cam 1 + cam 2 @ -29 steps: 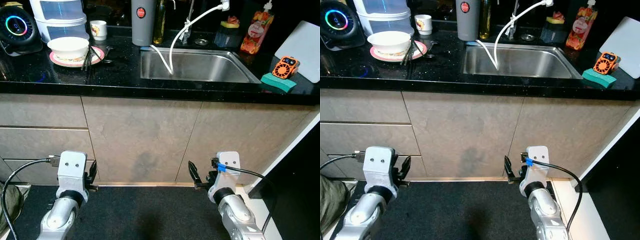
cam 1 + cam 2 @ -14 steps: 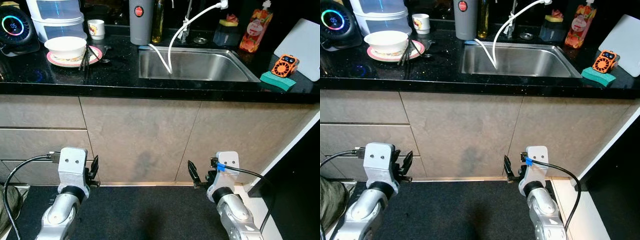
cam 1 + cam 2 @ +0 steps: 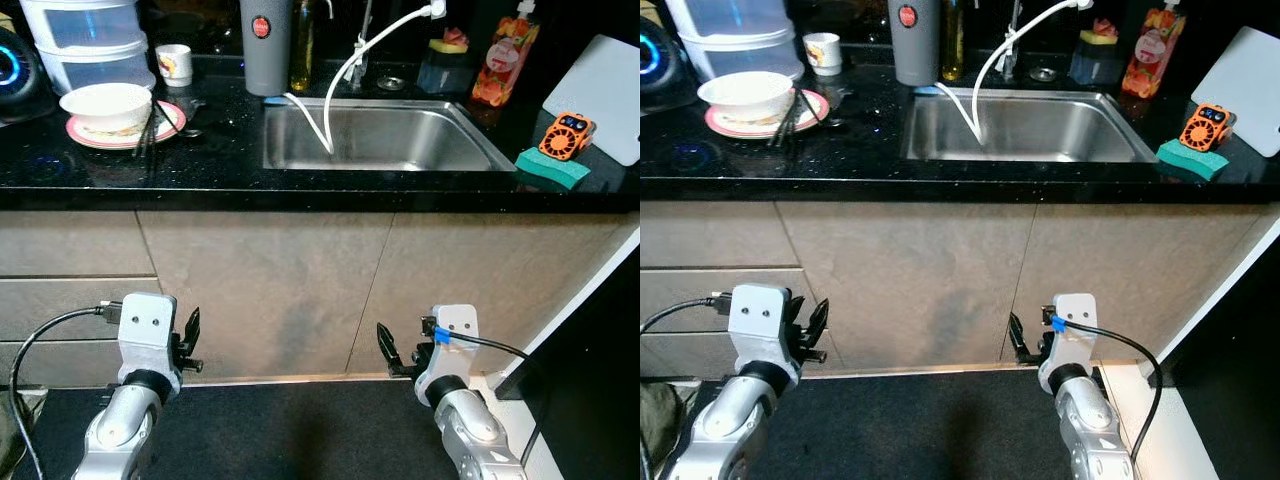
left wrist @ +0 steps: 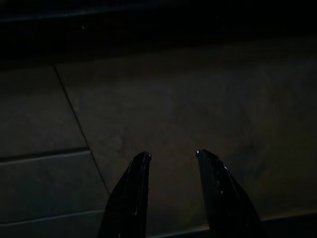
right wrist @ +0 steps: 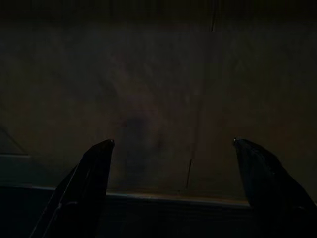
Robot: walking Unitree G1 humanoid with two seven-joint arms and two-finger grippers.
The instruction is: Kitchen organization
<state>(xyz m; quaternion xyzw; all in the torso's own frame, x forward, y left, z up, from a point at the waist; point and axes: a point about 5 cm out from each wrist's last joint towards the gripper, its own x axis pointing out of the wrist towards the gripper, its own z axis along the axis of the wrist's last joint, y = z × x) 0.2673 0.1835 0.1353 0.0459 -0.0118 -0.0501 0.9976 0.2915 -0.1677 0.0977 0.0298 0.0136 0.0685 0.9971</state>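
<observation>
Black polished stone forms the counter (image 3: 230,170), seen from my head camera above beige cabinet fronts (image 3: 270,290). Toward the counter's left end, a white bowl (image 3: 104,102) sits on a pink-rimmed plate (image 3: 100,130), with dark chopsticks (image 3: 145,122) leaning across the plate's near right edge. Behind them stand stacked clear containers (image 3: 88,45) and a small white cup (image 3: 175,62). A steel sink (image 3: 375,140) occupies the middle, with a white hose (image 3: 340,80) hanging into it; a grey flask (image 3: 262,45) and an oil bottle (image 3: 301,45) stand at its back left corner. At the counter's right end lie a green sponge (image 3: 553,167), an orange gadget (image 3: 566,135), and a white board (image 3: 600,95).

My left claw (image 3: 190,340) and right claw (image 3: 384,348) hang low before the cabinets, both empty. In the wrist views the left claw's fingers (image 4: 130,198) stand moderately parted, while the right claw's fingers (image 5: 89,188) stand wide.

I judge the bowl set the likeliest first item. It looks ceramic: stiff, fairly heavy, glazed and slippery, breakable if dropped. I would pinch the bowl's rim, one finger inside, rather than its curved wall. The chopsticks look light and apt to roll, best taken together at mid-length.
</observation>
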